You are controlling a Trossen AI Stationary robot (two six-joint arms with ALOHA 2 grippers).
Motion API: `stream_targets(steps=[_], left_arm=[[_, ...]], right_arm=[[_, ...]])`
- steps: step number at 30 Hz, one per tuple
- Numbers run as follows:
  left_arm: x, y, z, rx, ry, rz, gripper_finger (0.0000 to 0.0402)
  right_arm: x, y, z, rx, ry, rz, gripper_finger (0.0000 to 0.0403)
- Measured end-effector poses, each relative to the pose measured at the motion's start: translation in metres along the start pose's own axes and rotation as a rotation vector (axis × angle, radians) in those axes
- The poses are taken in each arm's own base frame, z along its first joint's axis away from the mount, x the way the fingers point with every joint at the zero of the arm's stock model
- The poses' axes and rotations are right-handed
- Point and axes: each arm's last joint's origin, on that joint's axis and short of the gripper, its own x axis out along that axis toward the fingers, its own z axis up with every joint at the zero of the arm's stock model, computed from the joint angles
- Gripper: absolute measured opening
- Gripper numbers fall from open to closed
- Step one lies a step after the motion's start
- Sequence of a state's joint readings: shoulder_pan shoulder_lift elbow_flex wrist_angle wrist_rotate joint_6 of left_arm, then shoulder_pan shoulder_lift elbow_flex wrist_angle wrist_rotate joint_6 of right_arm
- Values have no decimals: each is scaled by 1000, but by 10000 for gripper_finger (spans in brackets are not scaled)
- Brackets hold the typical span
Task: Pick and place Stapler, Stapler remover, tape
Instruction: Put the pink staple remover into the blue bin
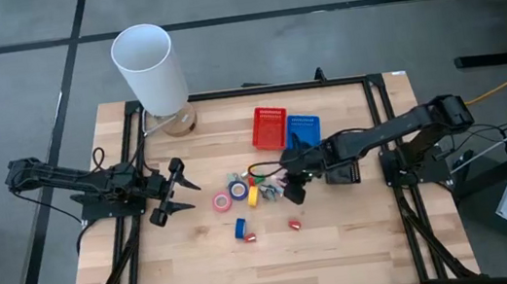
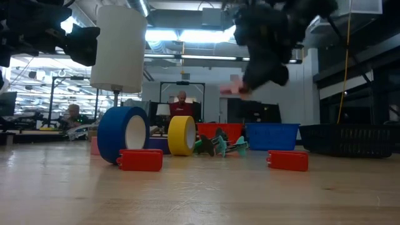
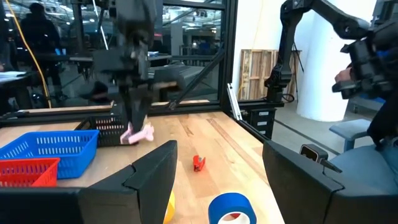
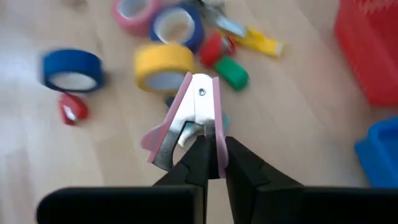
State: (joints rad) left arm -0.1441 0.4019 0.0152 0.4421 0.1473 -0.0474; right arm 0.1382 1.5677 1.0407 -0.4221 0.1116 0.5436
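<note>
**Right arm's got the pink staple remover in the air**

The right gripper [image 4: 208,155] is pinching a pink staple remover [image 4: 186,118], holding it above the tabletop [image 1: 346,247] just to the 3 o'clock side of the pile. Under it the tape rolls are sitting loose: pink [image 1: 221,202], purple-blue [image 1: 238,191], yellow [image 1: 253,197], and a blue one [image 1: 240,228] near 6 o'clock. The red basket [image 1: 269,127] and the blue basket [image 1: 303,130] are sitting at 12. The left gripper [image 1: 173,189] is hanging wide apart, holding nothing, at 9 o'clock.
</note>
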Motion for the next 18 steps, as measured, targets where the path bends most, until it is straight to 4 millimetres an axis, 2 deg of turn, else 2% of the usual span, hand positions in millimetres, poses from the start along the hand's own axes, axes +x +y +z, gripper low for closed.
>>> stream_targets(steps=[9, 14, 18], left_arm=[[0, 0, 0, 0, 0, 0, 235], [0, 0, 0, -1, 0, 0, 235], [0, 0, 0, 0, 0, 0, 235]], right_arm=[[-35, 21, 31, -145, -9, 16, 30], [-39, 22, 34, -171, -13, 5, 30], [-37, 16, 34, -166, -27, -68, 30]])
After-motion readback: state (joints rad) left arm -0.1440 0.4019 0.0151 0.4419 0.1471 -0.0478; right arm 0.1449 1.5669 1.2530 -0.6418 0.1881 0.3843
